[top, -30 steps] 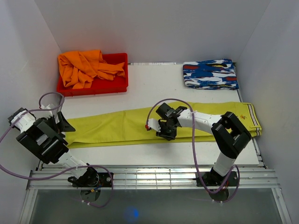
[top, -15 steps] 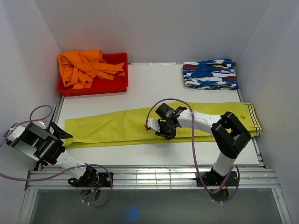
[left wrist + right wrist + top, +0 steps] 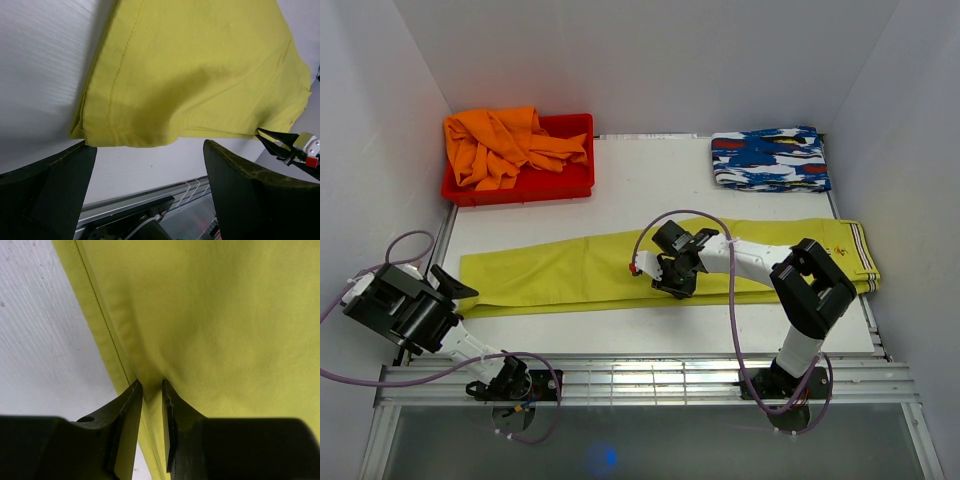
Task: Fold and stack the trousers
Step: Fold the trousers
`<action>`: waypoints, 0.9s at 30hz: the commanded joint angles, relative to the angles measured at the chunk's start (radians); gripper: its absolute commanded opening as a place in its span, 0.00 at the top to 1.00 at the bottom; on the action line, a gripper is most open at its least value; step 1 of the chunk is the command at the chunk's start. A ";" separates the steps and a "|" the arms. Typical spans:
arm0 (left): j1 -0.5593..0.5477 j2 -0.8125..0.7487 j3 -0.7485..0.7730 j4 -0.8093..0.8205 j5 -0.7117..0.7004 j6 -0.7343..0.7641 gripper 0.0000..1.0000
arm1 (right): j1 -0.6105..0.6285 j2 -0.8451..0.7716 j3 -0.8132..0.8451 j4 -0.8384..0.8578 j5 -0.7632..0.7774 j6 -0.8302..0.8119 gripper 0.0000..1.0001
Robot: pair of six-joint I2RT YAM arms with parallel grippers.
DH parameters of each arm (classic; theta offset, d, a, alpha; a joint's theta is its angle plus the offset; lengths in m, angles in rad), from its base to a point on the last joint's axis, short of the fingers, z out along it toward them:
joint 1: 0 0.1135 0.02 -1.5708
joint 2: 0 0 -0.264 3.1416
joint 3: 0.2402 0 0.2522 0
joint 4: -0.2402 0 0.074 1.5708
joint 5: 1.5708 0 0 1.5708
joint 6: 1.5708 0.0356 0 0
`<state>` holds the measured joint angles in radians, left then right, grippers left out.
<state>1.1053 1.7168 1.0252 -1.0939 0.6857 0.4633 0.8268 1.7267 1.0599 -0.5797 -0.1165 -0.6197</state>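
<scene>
The top external camera hangs above and behind the arm bases. It looks down and away over the whole table [image 3: 650, 200], with the near rail at the bottom of its view and the far wall at the top. It stands well back and takes in the trousers [image 3: 550, 272] from end to end.

The left wrist camera sits low at the near left, close to the trouser hem. It faces right along the cloth, between the fingers of the left gripper [image 3: 150, 150]. The right gripper [image 3: 282, 144] shows small at that view's right edge, and the overhead view shows it too.

The right wrist camera is the closest, at mid-table on the trousers' near edge. Cloth fills most of its frame, with a strip of bare table beside it.
</scene>
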 commanded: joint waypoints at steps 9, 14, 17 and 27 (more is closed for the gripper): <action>0.010 0.049 0.012 0.107 0.114 -0.084 0.02 | 0.005 0.024 0.060 0.031 -0.020 0.018 0.72; 0.008 0.067 -0.007 0.166 0.075 -0.169 0.02 | 0.005 0.017 0.064 0.052 -0.063 0.028 0.72; 0.010 0.089 -0.017 0.195 0.060 -0.215 0.02 | 0.005 0.005 0.061 0.078 -0.090 0.029 0.73; 0.008 0.083 -0.027 0.219 0.018 -0.252 0.02 | 0.005 -0.004 0.038 0.101 -0.094 0.009 0.87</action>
<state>1.1107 1.7954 1.0161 -0.9604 0.7662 0.2100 0.8268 1.7432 1.0901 -0.5102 -0.1883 -0.6079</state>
